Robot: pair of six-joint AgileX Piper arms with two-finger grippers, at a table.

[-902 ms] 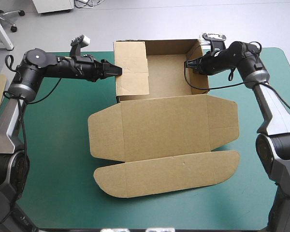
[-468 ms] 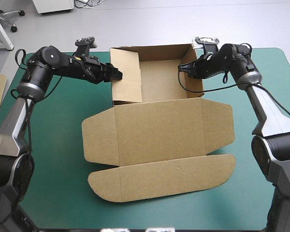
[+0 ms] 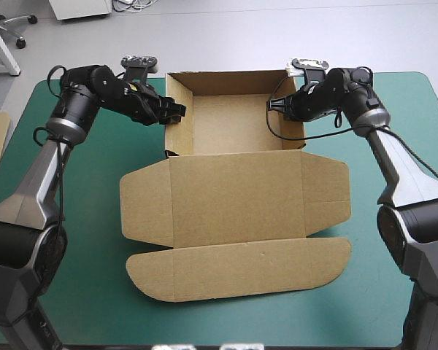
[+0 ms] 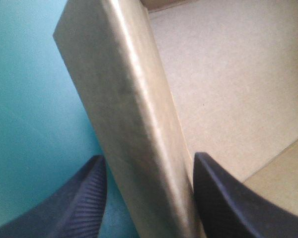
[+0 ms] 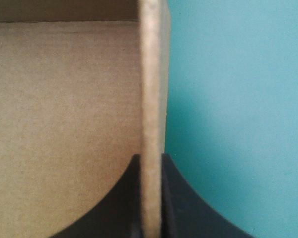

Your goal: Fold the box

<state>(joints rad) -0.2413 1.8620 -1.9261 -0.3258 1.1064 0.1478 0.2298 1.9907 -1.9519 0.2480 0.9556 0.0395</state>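
— How does the left arm (image 3: 40, 171) stand?
— It reaches far forward, wrist turned inward. The left gripper (image 3: 177, 111) straddles a box (image 3: 233, 131) wall, a finger (image 4: 223, 198) on either side.
— And the right arm (image 3: 398, 164)?
— It is stretched forward likewise, wrist bent inward. The right gripper (image 3: 274, 103) is clamped tight on the opposite wall.

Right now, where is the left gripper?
In the high view the left gripper is left of centre, toward the back, open astride the left wall of the box, one finger inside, one outside.
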